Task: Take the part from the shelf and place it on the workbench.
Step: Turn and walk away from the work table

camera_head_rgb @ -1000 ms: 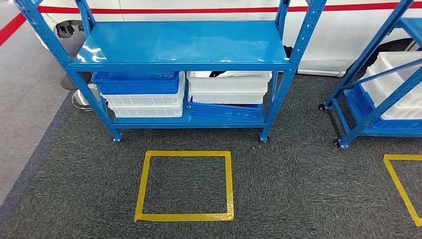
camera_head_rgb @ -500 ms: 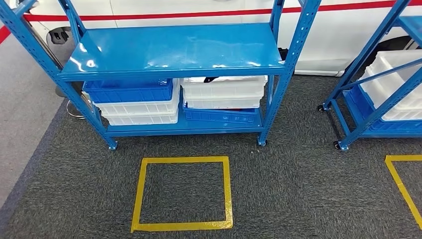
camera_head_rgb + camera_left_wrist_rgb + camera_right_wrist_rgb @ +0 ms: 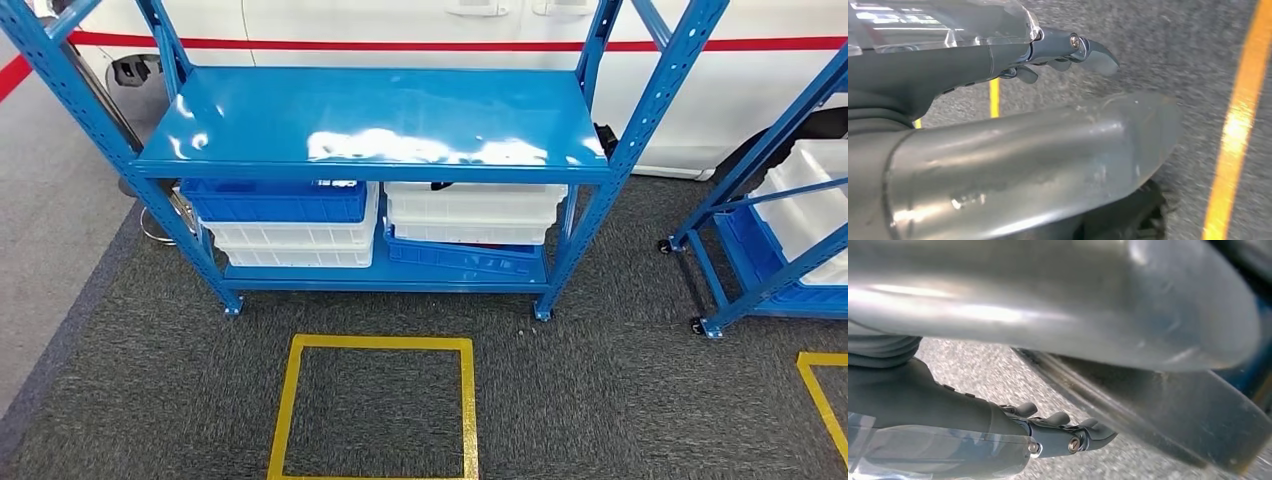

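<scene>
Ahead, shelf (image 3: 375, 120) long axis crosswise; left hand (image 3: 998, 125), right hand (image 3: 1013, 365) fingers apart, holding nothing.

A blue steel shelf rack (image 3: 375, 125) on perforated uprights stands on dark grey speckled carpet (image 3: 600, 400). Its glossy upper deck reflects the ceiling lights. On the lower deck, at the left, a blue plastic crate (image 3: 275, 200) sits on a stack of white plastic crates (image 3: 290, 245). Just to the right, another stack of white plastic crates (image 3: 470, 212) rests on a tilted blue plastic crate (image 3: 465, 258). On the carpet near the rack lies a square outline of yellow tape (image 3: 375, 408). At the far right stands a second blue rack (image 3: 770, 230), holding a white bin (image 3: 815, 205).
</scene>
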Robot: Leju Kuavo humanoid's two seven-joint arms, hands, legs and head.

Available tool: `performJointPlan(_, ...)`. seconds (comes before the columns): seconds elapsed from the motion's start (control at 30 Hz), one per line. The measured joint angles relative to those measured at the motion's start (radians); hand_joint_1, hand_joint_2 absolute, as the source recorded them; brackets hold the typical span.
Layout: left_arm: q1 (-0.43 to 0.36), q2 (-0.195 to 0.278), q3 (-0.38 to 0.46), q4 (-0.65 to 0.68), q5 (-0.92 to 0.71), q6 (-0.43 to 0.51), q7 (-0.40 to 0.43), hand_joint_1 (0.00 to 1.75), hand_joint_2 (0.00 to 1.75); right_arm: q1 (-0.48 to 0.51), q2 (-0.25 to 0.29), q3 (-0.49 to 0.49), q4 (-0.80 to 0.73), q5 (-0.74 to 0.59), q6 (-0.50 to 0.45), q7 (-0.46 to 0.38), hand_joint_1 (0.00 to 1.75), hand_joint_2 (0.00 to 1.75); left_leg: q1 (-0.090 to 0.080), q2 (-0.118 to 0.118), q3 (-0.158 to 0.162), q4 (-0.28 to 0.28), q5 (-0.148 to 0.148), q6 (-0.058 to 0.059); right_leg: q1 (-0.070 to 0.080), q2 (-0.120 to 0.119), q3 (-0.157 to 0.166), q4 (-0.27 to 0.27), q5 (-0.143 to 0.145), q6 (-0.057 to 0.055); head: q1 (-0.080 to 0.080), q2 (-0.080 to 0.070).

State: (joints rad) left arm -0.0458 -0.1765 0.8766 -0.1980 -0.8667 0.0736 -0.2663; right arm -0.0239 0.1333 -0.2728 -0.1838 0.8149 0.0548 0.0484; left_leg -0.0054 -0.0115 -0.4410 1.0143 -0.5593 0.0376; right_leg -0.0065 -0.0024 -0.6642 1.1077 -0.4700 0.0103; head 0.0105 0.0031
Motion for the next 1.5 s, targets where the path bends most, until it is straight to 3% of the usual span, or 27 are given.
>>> performJointPlan(0.03, -0.001, -0.001, 0.0, 0.0, 0.0, 0.0, 0.0, 0.0, 0.0, 0.001, 0.0, -0.001, 0.0, 0.0, 0.0, 0.0, 0.0, 0.0, -0.001, 0.0, 0.008, -0.002, -0.011, -0.005, 0.004, 0.0, 0.003, -0.03, 0.036, -0.007, -0.001, 0.0)
performJointPlan(0.07, -0.003, -0.002, 0.0, 0.0, -0.001, 0.0, 0.0, 0.0, 0.0, 0.001, -0.001, -0.002, 0.001, 0.0, 0.001, 0.0, 0.0, 0.0, -0.001, 0.0, 0.015, -0.002, -0.016, -0.011, 0.007, 0.001, 0.005, -0.043, 0.049, -0.015, -0.002, 0.0)
performJointPlan(0.17, -0.01, -0.002, 0.0, 0.0, -0.002, 0.001, 0.001, 0.0, 0.0, -0.001, 0.001, -0.003, 0.001, 0.001, 0.001, 0.001, 0.0, 0.0, 0.0, 0.003, 0.011, 0.038, 0.001, -0.029, 0.005, 0.004, 0.036, -0.065, 0.031, -0.036, -0.005, 0.0)
performJointPlan(0.23, -0.012, -0.002, 0.0, 0.0, -0.003, 0.002, 0.001, 0.0, 0.0, 0.0, 0.003, -0.003, 0.001, 0.001, 0.001, 0.001, 0.0, 0.0, 0.003, 0.005, -0.046, 0.136, 0.005, -0.04, 0.0, 0.003, 0.071, -0.084, 0.018, -0.044, -0.009, 0.0)
performJointPlan(0.3, -0.011, -0.002, 0.0, 0.0, -0.003, 0.003, 0.001, 0.0, 0.0, 0.0, 0.003, -0.003, 0.001, 0.001, 0.001, 0.001, 0.0, 0.0, 0.01, 0.005, -0.125, 0.236, -0.04, -0.051, -0.002, 0.003, 0.101, -0.093, -0.001, -0.047, -0.012, 0.0)
performJointPlan(0.37, -0.007, -0.001, 0.0, 0.0, -0.003, 0.003, 0.002, 0.0, 0.0, 0.001, 0.003, -0.003, 0.001, 0.001, 0.001, 0.001, 0.0, 0.0, 0.017, 0.006, -0.179, 0.26, -0.089, -0.059, -0.003, 0.006, 0.131, -0.094, -0.025, -0.045, -0.012, 0.0)
performJointPlan(0.4, -0.005, -0.001, 0.0, 0.0, -0.003, 0.003, 0.002, 0.0, 0.0, 0.002, 0.003, -0.003, 0.001, 0.001, 0.001, 0.001, 0.0, 0.0, 0.02, 0.006, -0.191, 0.237, -0.087, -0.061, -0.005, 0.007, 0.149, -0.094, -0.038, -0.042, -0.012, 0.0)
performJointPlan(0.43, -0.003, -0.001, 0.0, 0.0, -0.003, 0.003, 0.002, 0.0, 0.0, 0.002, 0.003, -0.003, 0.001, 0.001, 0.001, 0.001, 0.0, 0.0, 0.022, 0.006, -0.193, 0.193, -0.055, -0.062, -0.006, 0.008, 0.166, -0.094, -0.051, -0.039, -0.013, 0.0)
performJointPlan(0.5, 0.001, -0.001, 0.0, 0.0, -0.003, 0.003, 0.002, 0.0, 0.0, 0.004, 0.003, -0.003, 0.002, 0.001, 0.001, 0.001, 0.0, 0.0, 0.023, 0.01, -0.193, 0.089, 0.064, -0.058, -0.007, 0.009, 0.192, -0.093, -0.077, -0.028, -0.014, 0.0)
performJointPlan(0.53, 0.002, -0.001, 0.0, 0.0, -0.003, 0.003, 0.002, 0.0, 0.0, 0.003, 0.003, -0.004, 0.002, 0.002, 0.001, 0.001, 0.0, 0.0, 0.021, 0.011, -0.192, 0.057, 0.108, -0.052, -0.007, 0.009, 0.199, -0.092, -0.088, -0.021, -0.015, 0.0)
performJointPlan(0.57, 0.002, -0.001, 0.001, 0.0, -0.003, 0.003, 0.002, 0.0, 0.0, 0.003, 0.003, -0.004, 0.003, 0.002, 0.001, 0.001, 0.0, 0.0, 0.018, 0.012, -0.192, 0.04, 0.131, -0.044, -0.007, 0.009, 0.206, -0.091, -0.095, -0.013, -0.015, 0.0)
performJointPlan(0.63, 0.001, -0.001, 0.001, 0.0, -0.003, 0.003, 0.002, 0.0, 0.0, 0.0, 0.003, -0.004, 0.003, 0.002, 0.001, 0.001, 0.0, 0.0, 0.013, 0.009, -0.178, 0.034, 0.123, -0.025, -0.008, 0.008, 0.218, -0.087, -0.097, 0.001, -0.014, 0.0)
performJointPlan(0.7, 0.0, 0.0, 0.001, 0.0, -0.004, 0.004, 0.001, 0.0, 0.0, -0.004, 0.003, -0.004, 0.002, 0.003, 0.0, 0.001, 0.0, 0.0, 0.014, 0.007, -0.152, 0.02, 0.118, -0.01, -0.011, 0.006, 0.207, -0.044, -0.096, 0.009, -0.013, 0.0)
performJointPlan(0.73, -0.002, 0.0, 0.001, 0.0, -0.004, 0.005, 0.001, 0.0, 0.0, -0.006, 0.003, -0.004, 0.002, 0.004, 0.0, 0.0, 0.0, 0.0, 0.015, 0.006, -0.14, 0.013, 0.115, -0.004, -0.011, 0.005, 0.182, 0.003, -0.108, 0.01, -0.012, 0.0)
performJointPlan(0.83, -0.007, 0.0, 0.002, 0.0, -0.011, 0.008, 0.007, 0.0, 0.0, -0.006, 0.003, -0.005, 0.002, 0.005, -0.011, -0.004, 0.0, 0.0, 0.01, 0.005, -0.118, 0.009, 0.098, 0.008, -0.009, 0.004, 0.067, 0.162, -0.181, 0.012, -0.011, 0.0)
performJointPlan(0.87, -0.007, 0.0, 0.002, 0.0, -0.014, 0.009, 0.009, 0.0, 0.0, -0.005, 0.003, -0.005, 0.002, 0.006, -0.017, -0.004, 0.0, 0.0, 0.007, 0.005, -0.109, 0.009, 0.09, 0.009, -0.008, 0.004, 0.039, 0.18, -0.19, 0.012, -0.01, 0.0)
performJointPlan(0.9, -0.007, 0.0, 0.002, 0.0, -0.018, 0.009, 0.012, 0.0, 0.0, -0.005, 0.003, -0.006, 0.002, 0.008, -0.023, -0.004, 0.0, 0.0, 0.005, 0.004, -0.099, 0.009, 0.081, 0.01, -0.007, 0.004, 0.024, 0.17, -0.177, 0.01, -0.01, 0.0)
performJointPlan(1.0, -0.005, -0.001, 0.002, 0.0, -0.025, 0.008, 0.017, 0.0, 0.0, -0.004, 0.002, -0.009, 0.003, 0.011, -0.032, -0.002, 0.0, 0.0, 0.001, 0.002, -0.068, 0.01, 0.055, 0.005, 0.002, 0.004, 0.044, 0.014, -0.04, -0.008, -0.01, 0.0)
performJointPlan(1.07, -0.006, -0.003, 0.002, 0.0, -0.032, 0.012, 0.021, 0.0, 0.0, -0.002, 0.002, -0.013, 0.003, 0.014, -0.039, 0.0, 0.0, 0.0, -0.001, 0.001, -0.063, 0.011, 0.043, -0.005, 0.01, 0.005, 0.056, -0.053, 0.002, -0.02, -0.009, 0.0)
performJointPlan(1.2, -0.007, -0.003, 0.001, 0.0, -0.04, 0.022, 0.025, 0.0, 0.0, -0.002, 0.003, -0.018, 0.003, 0.016, -0.049, 0.002, 0.0, 0.0, -0.003, 0.002, -0.052, 0.009, 0.03, -0.006, 0.01, 0.009, 0.066, -0.069, 0.011, -0.021, -0.008, 0.0)
performJointPlan(1.3, -0.009, -0.003, 0.001, 0.0, -0.042, 0.022, 0.025, 0.0, 0.0, -0.002, 0.004, -0.02, 0.003, 0.017, -0.049, 0.002, 0.0, 0.0, -0.001, 0.003, -0.04, -0.004, 0.026, -0.01, 0.012, 0.009, 0.071, -0.069, 0.002, -0.028, -0.008, 0.0)
performJointPlan(1.33, -0.009, -0.003, 0.001, 0.0, -0.042, 0.022, 0.025, 0.0, 0.44, -0.003, 0.004, -0.02, 0.003, 0.017, -0.049, 0.002, 0.0, 0.0, -0.002, 0.003, -0.038, -0.007, 0.026, -0.011, 0.012, 0.009, 0.072, -0.069, 0.0, -0.03, -0.009, 0.0)
performJointPlan(1.43, -0.009, -0.003, 0.001, 0.0, -0.043, 0.023, 0.025, 0.0, 1.75, -0.003, 0.005, -0.021, 0.003, 0.017, -0.049, 0.002, 0.0, 1.31, -0.002, 0.003, -0.034, -0.012, 0.024, -0.013, 0.012, 0.009, 0.075, -0.069, -0.003, -0.034, -0.009, 0.0)
performJointPlan(1.47, -0.009, -0.002, 0.001, 0.0, -0.045, 0.024, 0.027, 0.0, 1.75, -0.003, 0.005, -0.022, 0.003, 0.017, -0.05, 0.003, 0.0, 1.75, -0.002, 0.003, -0.033, -0.012, 0.024, -0.014, 0.012, 0.009, 0.075, -0.069, -0.003, -0.035, -0.009, 0.0)
performJointPlan(1.5, -0.009, -0.002, 0.001, 0.0, -0.049, 0.026, 0.03, 0.0, 1.75, -0.003, 0.005, -0.022, 0.003, 0.018, -0.051, 0.003, 0.0, 1.75, -0.002, 0.003, -0.033, -0.013, 0.024, -0.014, 0.012, 0.009, 0.076, -0.069, -0.003, -0.035, -0.009, 0.0)
